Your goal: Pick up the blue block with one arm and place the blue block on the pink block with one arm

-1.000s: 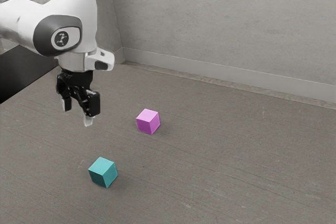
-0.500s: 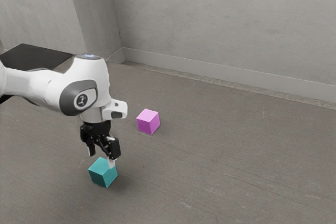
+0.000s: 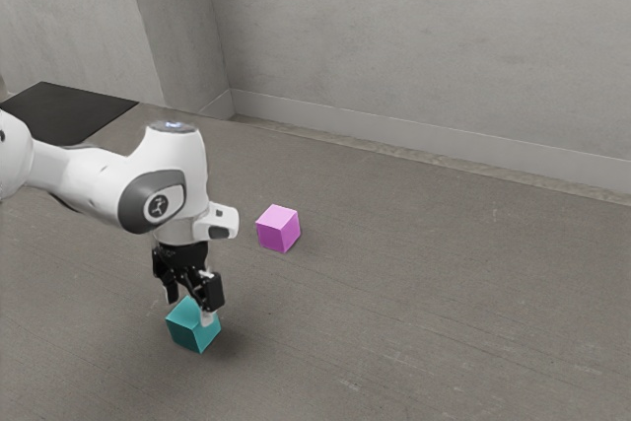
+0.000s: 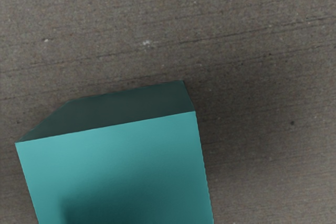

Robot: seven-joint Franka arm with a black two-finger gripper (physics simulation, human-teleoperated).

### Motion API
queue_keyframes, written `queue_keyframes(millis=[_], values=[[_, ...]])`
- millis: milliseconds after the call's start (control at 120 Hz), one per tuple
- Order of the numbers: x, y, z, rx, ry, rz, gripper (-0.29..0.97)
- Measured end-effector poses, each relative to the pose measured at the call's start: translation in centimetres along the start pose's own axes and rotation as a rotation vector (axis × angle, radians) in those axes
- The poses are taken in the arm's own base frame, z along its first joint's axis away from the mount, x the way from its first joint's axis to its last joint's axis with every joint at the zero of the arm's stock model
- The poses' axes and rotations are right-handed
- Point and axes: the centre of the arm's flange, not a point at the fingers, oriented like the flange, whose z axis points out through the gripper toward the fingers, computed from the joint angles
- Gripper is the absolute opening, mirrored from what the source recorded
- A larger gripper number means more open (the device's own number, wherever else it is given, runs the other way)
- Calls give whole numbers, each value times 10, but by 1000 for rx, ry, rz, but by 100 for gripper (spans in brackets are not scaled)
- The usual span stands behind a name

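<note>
- Directly above the blue block (image 3: 187, 333), the pincer (image 3: 190, 309) points straight down. It hangs from the white arm (image 3: 108, 184), which enters from the exterior view's left.
- Pincer state: released, fingers spread. One pale fingertip (image 3: 206, 318) shows in front of the block's upper edge, on the side toward the exterior view's right. The other finger is on the block's far side, toward the left. The block's top lies between them. Contact from both sides cannot be made out.
- Blue block: teal in shade, resting on the grey surface (image 3: 444, 293), one corner turned toward the camera. Its shadow falls on the surface beside it.
- Wrist view: the blue block (image 4: 118, 166) sits right under the hand. Its lit top face and one darker side face are visible. A soft shadow lies across the part of the top face closest to the hand. Textured grey surface (image 4: 247, 40) surrounds it.
- Pink block (image 3: 278, 228): also on the surface, well apart from the blue block. It is farther from the camera and toward the exterior view's right, one corner facing the camera.
- Background: grey wall (image 3: 414, 36) with pale skirting (image 3: 444, 141) along the surface's far edge. A black panel (image 3: 64, 110) lies at the exterior view's left, behind the arm.
</note>
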Motion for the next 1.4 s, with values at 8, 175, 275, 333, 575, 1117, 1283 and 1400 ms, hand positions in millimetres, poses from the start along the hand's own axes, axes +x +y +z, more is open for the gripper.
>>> queue_keyframes(millis=[8,175,275,333,575,1117,1283,1400], values=[[0,0,0,0,0,0,68],[2,-7,8,-3,-8,-6,68],[3,-9,14,-6,-15,-7,68],[5,-10,20,-10,-21,-7,68],[13,-12,32,-18,-19,-3,68],[16,-14,32,-13,8,-5,42],[55,-18,-66,54,145,6,36],[130,-29,-148,54,207,1,37]])
